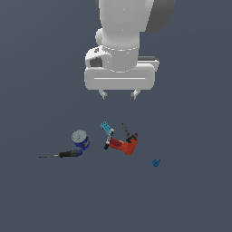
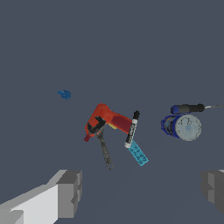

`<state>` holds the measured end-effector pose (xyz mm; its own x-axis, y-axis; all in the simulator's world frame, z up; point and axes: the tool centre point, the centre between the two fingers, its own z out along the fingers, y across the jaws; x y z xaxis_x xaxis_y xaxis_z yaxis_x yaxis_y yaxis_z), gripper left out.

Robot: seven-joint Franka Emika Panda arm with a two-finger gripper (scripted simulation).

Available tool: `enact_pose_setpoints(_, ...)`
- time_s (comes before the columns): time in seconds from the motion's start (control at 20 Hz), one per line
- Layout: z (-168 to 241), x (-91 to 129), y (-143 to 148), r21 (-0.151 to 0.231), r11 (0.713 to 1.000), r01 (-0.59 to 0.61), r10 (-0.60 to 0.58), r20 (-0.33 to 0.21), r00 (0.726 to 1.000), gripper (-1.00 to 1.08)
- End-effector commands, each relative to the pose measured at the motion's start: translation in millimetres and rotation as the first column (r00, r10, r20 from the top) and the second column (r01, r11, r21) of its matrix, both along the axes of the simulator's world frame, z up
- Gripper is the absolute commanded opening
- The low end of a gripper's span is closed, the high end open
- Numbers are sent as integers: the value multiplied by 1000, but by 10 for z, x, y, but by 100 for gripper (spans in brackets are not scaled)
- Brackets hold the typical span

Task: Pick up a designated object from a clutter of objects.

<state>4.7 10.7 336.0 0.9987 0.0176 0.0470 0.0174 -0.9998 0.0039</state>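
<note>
The screwdriver [image 2: 192, 108] is lying just beside the blue can [image 2: 181, 127], possibly touching it. The red drill [image 2: 106, 120] is sitting near a teal-and-black piece [image 2: 134, 140], with the gripper fingers [image 2: 70, 192] hanging wide apart over bare floor.

Seven items are found scattered on the desk [image 1: 190, 199], below the tool [image 1: 119, 95], which is held well above them. The screwdriver [image 1: 63, 155] is laid flat at the exterior view's left, its shaft directed further left. The can [image 1: 80, 139] is stood upright just behind the screwdriver's handle end, touching or nearly touching it. The drill [image 1: 126, 144] is placed near the middle, to the exterior view's right of the can and apart from it. The flat piece [image 1: 107, 132] is laid against the drill's left side. The small knob [image 1: 156, 162] is set alone, to the right of the drill and slightly nearer the camera, clear of everything else.
</note>
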Motion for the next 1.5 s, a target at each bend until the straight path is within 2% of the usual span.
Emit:
enact_pose_setpoints(0.0, 0, 0, 0, 0, 1000, 0, 0, 0, 1000, 100)
enact_pose_setpoints(0.45, 108, 83, -62, 32, 998, 54, -55, 28, 998, 100)
enact_pose_setpoints(0.95, 80, 110, -93, 35, 997, 73, -74, 26, 997, 100)
enact_pose_setpoints(1.25, -64, 241, -248, 50, 985, 167, -168, 15, 986, 100)
enact_pose_setpoints(1.45, -229, 371, -426, 63, 962, 266, -267, 3, 964, 100)
